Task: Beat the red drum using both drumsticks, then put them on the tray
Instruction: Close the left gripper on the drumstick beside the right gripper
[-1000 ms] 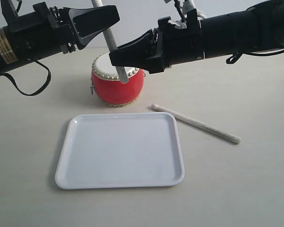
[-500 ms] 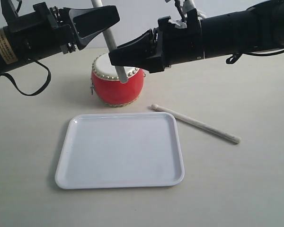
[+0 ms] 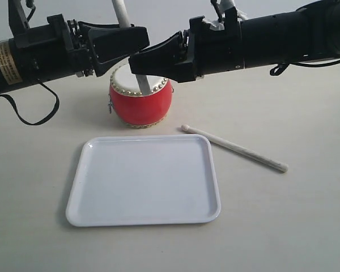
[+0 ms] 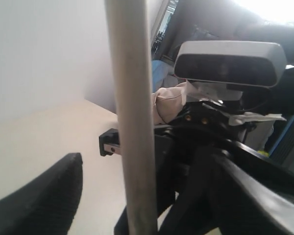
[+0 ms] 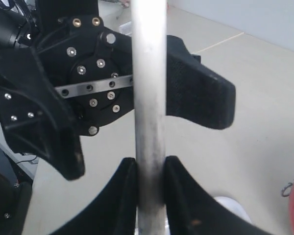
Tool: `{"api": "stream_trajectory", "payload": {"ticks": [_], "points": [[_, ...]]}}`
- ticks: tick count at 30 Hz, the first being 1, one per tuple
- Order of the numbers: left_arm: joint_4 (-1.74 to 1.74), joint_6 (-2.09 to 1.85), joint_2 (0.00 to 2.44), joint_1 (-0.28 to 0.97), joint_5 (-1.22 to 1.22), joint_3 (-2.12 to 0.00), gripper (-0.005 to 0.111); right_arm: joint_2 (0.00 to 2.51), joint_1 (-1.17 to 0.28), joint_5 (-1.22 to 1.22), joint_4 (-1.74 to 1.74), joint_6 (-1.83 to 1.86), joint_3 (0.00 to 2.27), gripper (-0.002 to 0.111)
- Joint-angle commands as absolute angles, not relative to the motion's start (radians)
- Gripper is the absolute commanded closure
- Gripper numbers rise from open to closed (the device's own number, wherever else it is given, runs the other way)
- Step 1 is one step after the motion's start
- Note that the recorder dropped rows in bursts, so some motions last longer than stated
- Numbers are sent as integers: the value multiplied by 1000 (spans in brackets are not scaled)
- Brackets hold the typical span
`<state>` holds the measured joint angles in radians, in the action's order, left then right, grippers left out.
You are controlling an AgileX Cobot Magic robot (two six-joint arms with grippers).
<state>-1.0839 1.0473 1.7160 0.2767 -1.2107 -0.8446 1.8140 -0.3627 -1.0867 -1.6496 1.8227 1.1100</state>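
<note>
Currently the right claw (image 3: 137, 59) is pinched almost closed on one stick (image 5: 149, 73). Its two black fingers (image 5: 186, 196) press against either side of the shaft and hold it upright with a slight lean. The left claw (image 3: 130, 42) is spread wide and has hold of nothing: its fingers straddle the same stick higher up, one on each side, clear of the wood (the left wrist view shows the gaps plainly). Both claws hang above the drum (image 3: 140, 105), which stands on the tabletop (image 3: 306, 215) toward its far edge, red body upright and cream skin facing up. The stick's lower end sits over that skin; whether it touches I cannot tell. The tray (image 3: 73, 201) lies flat on the tabletop in front of the drum, closer to the near edge, near the drum but apart from it. The second stick (image 3: 232, 148) lies on the tabletop just beside the tray's far right corner, outside the rim. Its rounded tip points toward the drum, and its length slants away toward the right and near edges.
</note>
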Motion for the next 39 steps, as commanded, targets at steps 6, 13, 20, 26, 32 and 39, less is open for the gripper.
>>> {"api": "stream_trajectory", "payload": {"ticks": [6,13,20,26,32,39], "points": [[-1084,1056,1718,281,-1201,-851,58,1812,-360,-1121,-1663,1829,1114,108],[-1080,1056,1718,281,-1201,-851,104,1812,-360,-1123,-1663,1829,1114,108],[-1076,1056,1718,281,-1201,-851,107,1812,-360,-1131,-1663,1829,1114,108],[-1067,1056,1716,281,-1205,-851,107,1812,-360,-1131,-1667,1822,1114,108],[-1083,1056,1707,279,-1193,-851,107,1810,-360,-1076,-1667,1798,1116,86],[-1193,1140,1648,279,-989,-876,107,1791,-360,-997,-1667,1774,1116,52]]}}
